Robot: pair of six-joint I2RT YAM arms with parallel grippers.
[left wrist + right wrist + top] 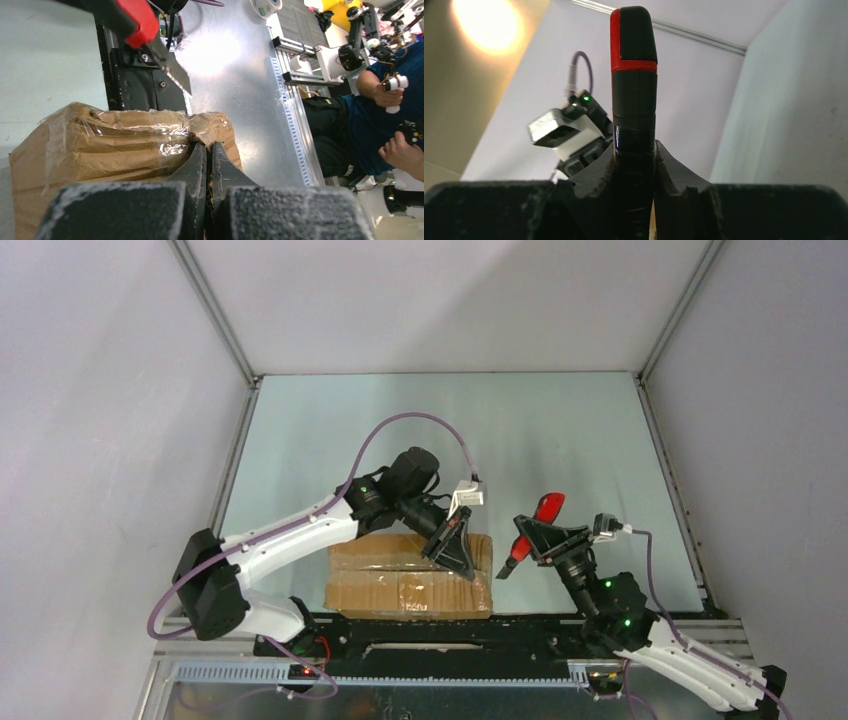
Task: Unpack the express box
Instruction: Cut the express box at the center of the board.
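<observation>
Top view: box (395, 585) lies on table (560, 430) at the near edge, just in front of the arm bases, long side across. L gripper (468, 565) is over the box's right end, tips down on the top face. R gripper (533, 535) sits just right of the box, apart from it, w/ knife (548, 505) held crosswise. Blade end points down-left, just beside the box's right end; can't tell if it touches.

L wrist view: L gripper (206, 149) fingers (192, 172) are pressed together, no gap, nothing betw. them. Tips meet the box (100, 150) at its taped top edge near a corner. Tape (150, 132) is wrinkled and shiny over the cardboard. Knife (140, 20) is above and beyond the box, grey blade angled down, clear of the cardboard here.

R wrist view: R gripper (634, 155) fingers (670, 167) are clamped on the knife (634, 100) handle, black w/ red band, sticking straight up out of the grip. L wrist cam (566, 131) shows behind, green LED lit.
</observation>
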